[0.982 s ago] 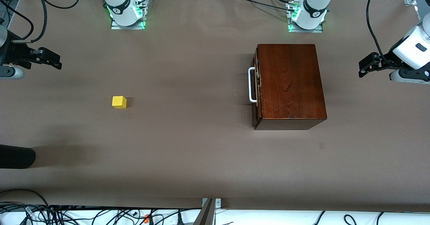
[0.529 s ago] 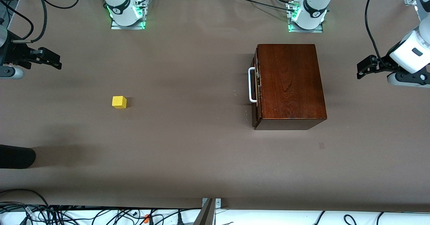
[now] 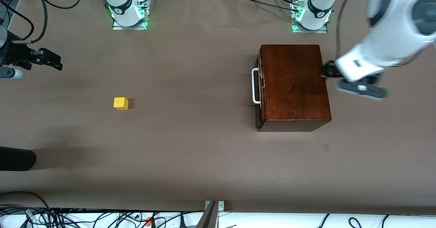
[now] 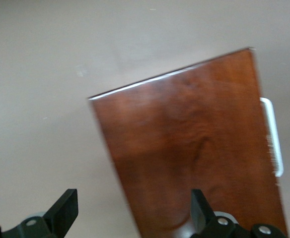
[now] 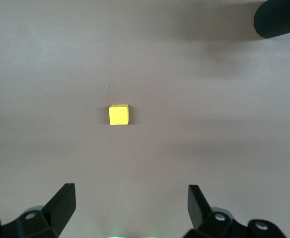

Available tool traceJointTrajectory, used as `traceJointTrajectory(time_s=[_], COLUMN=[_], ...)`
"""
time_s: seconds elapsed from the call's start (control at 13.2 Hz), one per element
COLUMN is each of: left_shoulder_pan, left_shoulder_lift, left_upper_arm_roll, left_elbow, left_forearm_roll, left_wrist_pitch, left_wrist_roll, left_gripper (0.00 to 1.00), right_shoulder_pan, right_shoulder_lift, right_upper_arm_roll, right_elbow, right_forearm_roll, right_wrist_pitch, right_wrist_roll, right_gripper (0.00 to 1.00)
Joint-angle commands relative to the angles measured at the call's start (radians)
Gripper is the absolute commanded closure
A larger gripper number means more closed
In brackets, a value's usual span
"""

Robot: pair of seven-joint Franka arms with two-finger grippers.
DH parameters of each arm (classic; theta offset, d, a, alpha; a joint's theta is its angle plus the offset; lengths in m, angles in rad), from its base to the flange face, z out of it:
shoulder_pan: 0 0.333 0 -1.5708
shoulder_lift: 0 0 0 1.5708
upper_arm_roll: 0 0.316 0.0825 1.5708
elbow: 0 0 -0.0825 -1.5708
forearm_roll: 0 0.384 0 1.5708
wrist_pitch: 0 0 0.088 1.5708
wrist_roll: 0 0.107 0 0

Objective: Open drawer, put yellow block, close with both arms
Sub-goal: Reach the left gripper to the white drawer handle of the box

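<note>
The dark reddish-brown wooden box (image 3: 294, 85) stands on the table near the left arm's base. Its drawer (image 3: 260, 85) is shut, with the white bar handle (image 3: 254, 86) facing the right arm's end. The yellow block (image 3: 121, 103) lies on the table toward the right arm's end. My left gripper (image 3: 327, 71) is open and empty over the box's edge away from the handle. The left wrist view shows my left gripper (image 4: 133, 208), the box top (image 4: 194, 148) and the handle (image 4: 274, 136). My right gripper (image 3: 51, 60) waits open and empty in the air. The right wrist view shows my right gripper (image 5: 130, 203) and the block (image 5: 118, 114).
A black rounded object (image 3: 17, 158) lies at the table's edge at the right arm's end, nearer the front camera than the block; it also shows in the right wrist view (image 5: 279, 17). Cables run along the table's near edge (image 3: 102, 217).
My left arm has swung in from the table's end to the box, its gripper now over the box's edge. The right arm, the block and the box have not moved.
</note>
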Motion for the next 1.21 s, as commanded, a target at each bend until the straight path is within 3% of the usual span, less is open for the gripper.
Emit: traceJointTrajectory(time_s=[0.0, 0.3, 0.6, 1.13], left_shoulder_pan=[-0.153, -0.343, -0.466, -0.485], left_shoulder_lift=[0.092, 0.246, 0.369, 0.384], left_upper_arm_roll=[0.012, 0.013, 0.013, 0.015], left_elbow=[0.084, 0.138, 0.137, 0.075], left_forearm_roll=[-0.013, 0.005, 0.168, 0.198], left_wrist_pitch=[0.02, 0.136, 0.213, 0.206], left_wrist_roll=[-0.125, -0.373, -0.484, -0.641], left_gripper=[0.0, 0.0, 0.0, 0.0], right_shoulder_pan=[-0.011, -0.011, -0.011, -0.011], right_shoulder_lift=[0.013, 0.013, 0.013, 0.013], right_upper_arm_roll=[0.004, 0.004, 0.004, 0.006], right_elbow=[0.028, 0.028, 0.028, 0.028], right_forearm_roll=[0.013, 0.013, 0.013, 0.013], right_wrist_pitch=[-0.01, -0.01, -0.01, -0.01], right_wrist_roll=[-0.003, -0.003, -0.004, -0.004], right_gripper=[0.0, 0.0, 0.0, 0.0])
